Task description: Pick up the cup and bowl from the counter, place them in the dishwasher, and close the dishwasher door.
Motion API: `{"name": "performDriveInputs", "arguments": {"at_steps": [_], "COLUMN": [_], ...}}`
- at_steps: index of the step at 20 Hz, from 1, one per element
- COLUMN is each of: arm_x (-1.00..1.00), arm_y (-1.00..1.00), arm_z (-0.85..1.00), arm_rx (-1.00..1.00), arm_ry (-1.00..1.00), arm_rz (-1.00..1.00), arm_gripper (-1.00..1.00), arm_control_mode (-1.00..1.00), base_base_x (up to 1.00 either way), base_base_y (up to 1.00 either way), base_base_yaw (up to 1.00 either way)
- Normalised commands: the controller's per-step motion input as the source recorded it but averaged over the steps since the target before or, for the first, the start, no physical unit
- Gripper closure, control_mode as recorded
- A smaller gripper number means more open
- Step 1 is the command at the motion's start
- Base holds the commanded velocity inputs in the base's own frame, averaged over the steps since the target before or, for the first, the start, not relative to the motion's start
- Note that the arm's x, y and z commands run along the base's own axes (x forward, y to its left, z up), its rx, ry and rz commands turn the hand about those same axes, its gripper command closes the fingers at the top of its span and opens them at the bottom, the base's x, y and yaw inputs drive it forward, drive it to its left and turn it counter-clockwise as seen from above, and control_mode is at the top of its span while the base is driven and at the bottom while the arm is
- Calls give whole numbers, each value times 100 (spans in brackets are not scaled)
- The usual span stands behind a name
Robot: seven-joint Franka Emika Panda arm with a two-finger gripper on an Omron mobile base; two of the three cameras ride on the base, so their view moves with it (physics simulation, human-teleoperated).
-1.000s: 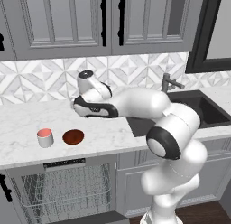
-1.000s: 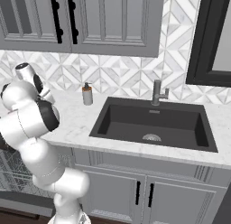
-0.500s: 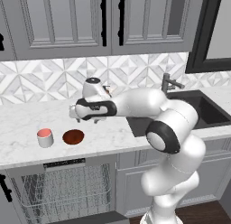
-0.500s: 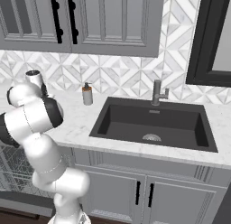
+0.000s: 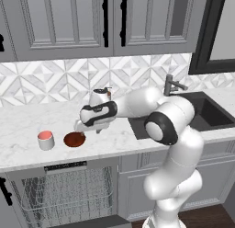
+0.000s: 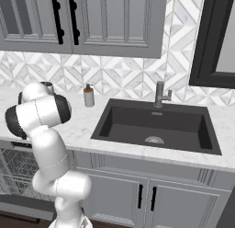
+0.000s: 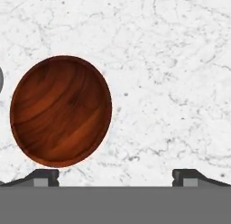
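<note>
Below the fingers (image 7: pixel 115 175) lies the counter (image 5: pixel 27 126), a long white marble top with faint grey veins; the two dark tips stand wide apart at the bottom of the hand view, with bare marble between them and nothing held. In the left base view the white arm (image 5: pixel 137 103) reaches leftward over the counter, its hand hanging just above the surface.

Lower than the fingers and under the counter's front edge is the dishwasher (image 5: pixel 64 195), open, with its grey wire rack (image 5: pixel 69 197) in plain sight and a dark vented strip (image 5: pixel 64 167) along its top.

On the far side of the arm from the fingers, a black sink (image 6: pixel 156 126) is set into the counter, with a grey tap (image 6: pixel 159 94) behind it and a grey soap dispenser (image 6: pixel 88 96) beside its left corner.

The bowl (image 7: pixel 61 111), shallow, round and dark reddish-brown, sits upright on the counter just beside the left fingertip (image 7: pixel 43 177) in the hand view, off to that side rather than between the tips.

The cup (image 5: pixel 45 139), small, pale outside and pink-red inside, stands on the counter beyond the bowl, further from the fingers, close to the bowl but apart from it.
</note>
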Motion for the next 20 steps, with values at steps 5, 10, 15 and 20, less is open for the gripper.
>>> {"name": "performDriveInputs", "arguments": {"at_steps": [5, 10, 15, 20], "arm_x": [41, 22, 1, 0], "arm_y": [34, 40, 0, 0], "arm_z": [-7, -22, -27, -38], "arm_rx": [0, -1, -2, -1], "arm_ry": [5, 9, 3, 1], "arm_rz": [9, 0, 0, 0], "arm_gripper": [-100, -100, -100, -100], "arm_control_mode": [-100, -100, -100, -100], "base_base_x": [0, 0, 0, 0], "base_base_y": [0, 0, 0, 0], "base_base_yaw": [0, 0, 0, 0]}}
